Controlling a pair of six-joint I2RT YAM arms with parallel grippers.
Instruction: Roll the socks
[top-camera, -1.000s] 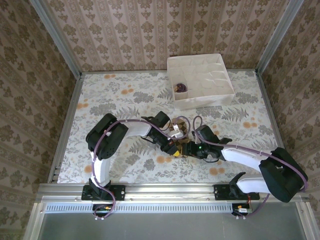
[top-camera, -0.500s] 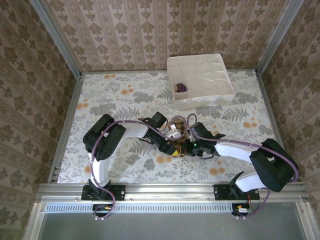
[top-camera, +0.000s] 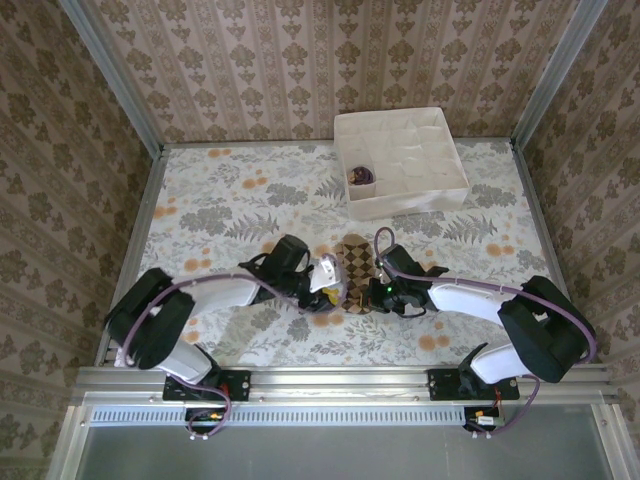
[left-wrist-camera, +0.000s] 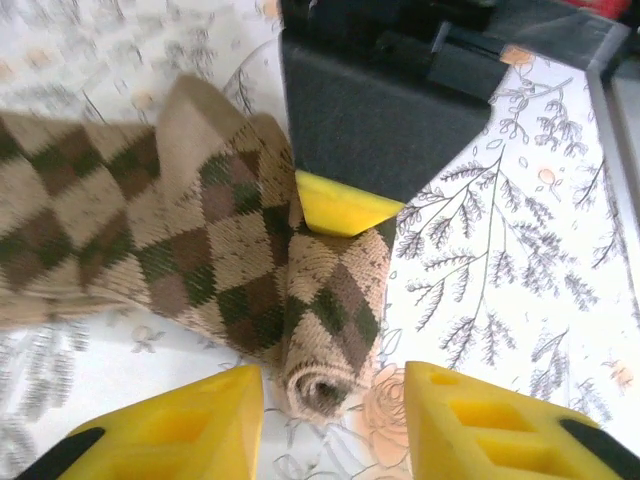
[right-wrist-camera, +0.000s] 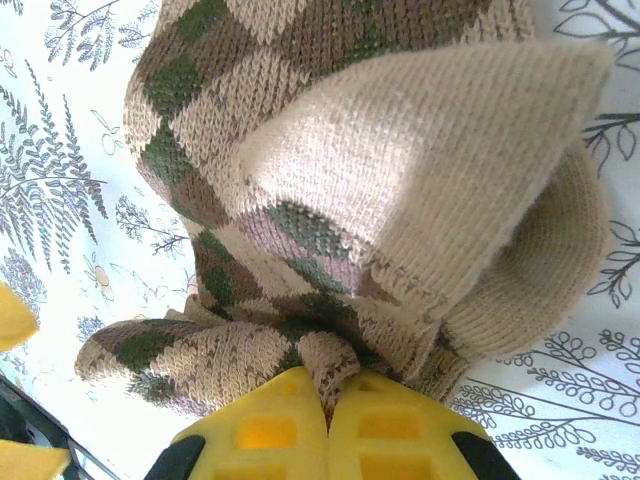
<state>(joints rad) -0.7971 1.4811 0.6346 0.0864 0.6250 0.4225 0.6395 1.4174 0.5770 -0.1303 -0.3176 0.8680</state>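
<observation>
A brown-tan argyle sock (top-camera: 355, 258) lies on the floral table between the two arms, its near end rolled up. In the left wrist view the rolled end (left-wrist-camera: 322, 385) sits between my left gripper's (left-wrist-camera: 332, 432) yellow fingers (left-wrist-camera: 175, 430), which stand open and apart from it on both sides. My right gripper (right-wrist-camera: 328, 425) is shut on a fold of the argyle sock (right-wrist-camera: 330, 180) at the roll. From above, the left gripper (top-camera: 332, 285) and right gripper (top-camera: 363, 297) flank the sock's near end. A dark purple rolled sock (top-camera: 360, 176) sits in a cell of the box.
A white divider box (top-camera: 400, 205) with several cells stands at the back right of the table. The right gripper's black body and yellow finger (left-wrist-camera: 340, 205) sit close behind the roll in the left wrist view. Patterned walls enclose the table.
My left gripper has let go of the sock, opened, and pulled back to the left as it rose. The right gripper closed on the sock's roll and stays there.
</observation>
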